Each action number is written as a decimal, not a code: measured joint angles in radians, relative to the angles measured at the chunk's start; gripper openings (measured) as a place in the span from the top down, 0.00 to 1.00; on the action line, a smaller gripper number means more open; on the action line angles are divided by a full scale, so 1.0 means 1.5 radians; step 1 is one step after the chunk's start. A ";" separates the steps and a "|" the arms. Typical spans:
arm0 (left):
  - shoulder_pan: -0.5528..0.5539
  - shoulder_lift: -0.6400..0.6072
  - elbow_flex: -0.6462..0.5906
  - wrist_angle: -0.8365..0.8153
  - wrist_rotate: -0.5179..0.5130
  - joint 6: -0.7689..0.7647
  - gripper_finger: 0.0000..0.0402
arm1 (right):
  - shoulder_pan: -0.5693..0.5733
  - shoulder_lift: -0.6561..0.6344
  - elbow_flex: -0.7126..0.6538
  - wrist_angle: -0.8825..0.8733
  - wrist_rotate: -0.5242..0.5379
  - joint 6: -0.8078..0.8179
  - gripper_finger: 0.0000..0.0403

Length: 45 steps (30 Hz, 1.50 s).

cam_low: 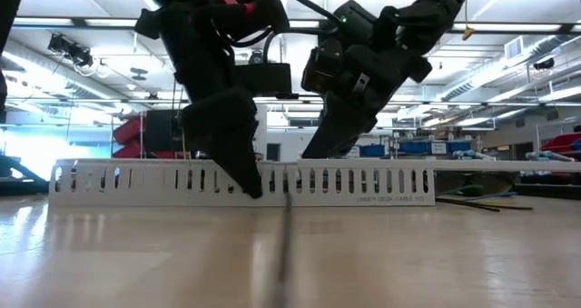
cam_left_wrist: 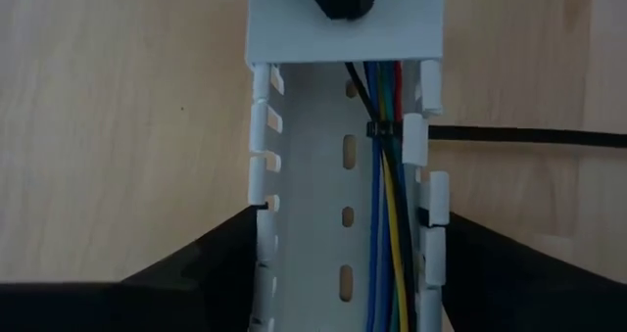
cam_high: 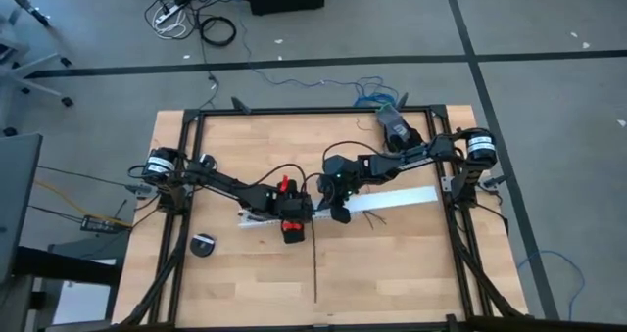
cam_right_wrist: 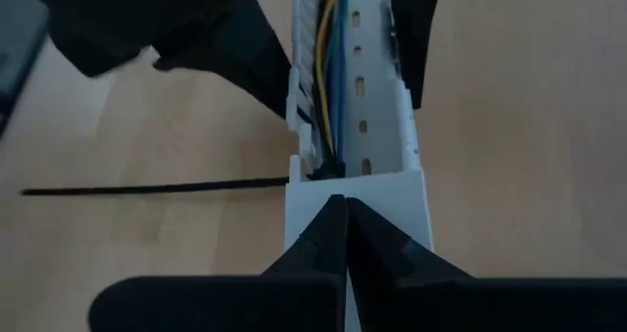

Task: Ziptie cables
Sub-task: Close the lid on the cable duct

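The long white slotted channel [cam_high: 392,200] lies across the table's middle. Its open part holds the cables [cam_left_wrist: 387,224], a bunch of blue, yellow, green, red and black wires also seen in the right wrist view [cam_right_wrist: 328,58]. The ziptie's loop [cam_left_wrist: 380,129] is round the bunch. Its black tail [cam_high: 315,263] passes out through a wall slot and lies on the table, pointing toward the near edge. My left gripper [cam_left_wrist: 348,263] straddles the open part. My right gripper [cam_right_wrist: 338,210] is shut over the lidded part, just beyond the loop. My left gripper clasps the channel across its width, one finger [cam_left_wrist: 211,263] against one outer wall [cam_left_wrist: 261,200] and the other against the opposite wall [cam_left_wrist: 436,219]. The fingers slant down from the table's left. The channel lies flat on the table. My right gripper rests its shut fingertips [cam_right_wrist: 338,224] on the channel's white lid [cam_right_wrist: 392,190], close to the lid's end beside the loop. It slants down from the table's right.
A black round object [cam_high: 203,244] lies near the left front of the table. A few thin loose strips [cam_high: 377,217] lie just in front of the channel's right half. Black frame rails [cam_high: 460,244] run along the table's sides.
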 joint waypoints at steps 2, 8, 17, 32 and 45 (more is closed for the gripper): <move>0.001 0.000 -0.003 0.012 -0.001 -0.001 0.38 | 0.000 -0.020 0.000 -0.017 0.011 -0.003 1.00; 0.001 0.000 -0.005 0.012 0.000 -0.005 0.38 | 0.000 -0.039 0.001 -0.094 0.046 0.004 1.00; 0.000 0.006 -0.005 0.021 0.009 -0.026 0.38 | 0.004 -0.028 0.003 -0.106 0.042 0.010 1.00; 0.000 0.007 -0.007 0.021 0.012 -0.052 0.38 | 0.002 0.022 0.003 -0.015 0.034 0.004 1.00; 0.001 0.012 -0.006 0.035 0.000 -0.081 0.38 | -0.001 -0.063 -0.001 -0.105 0.102 0.003 1.00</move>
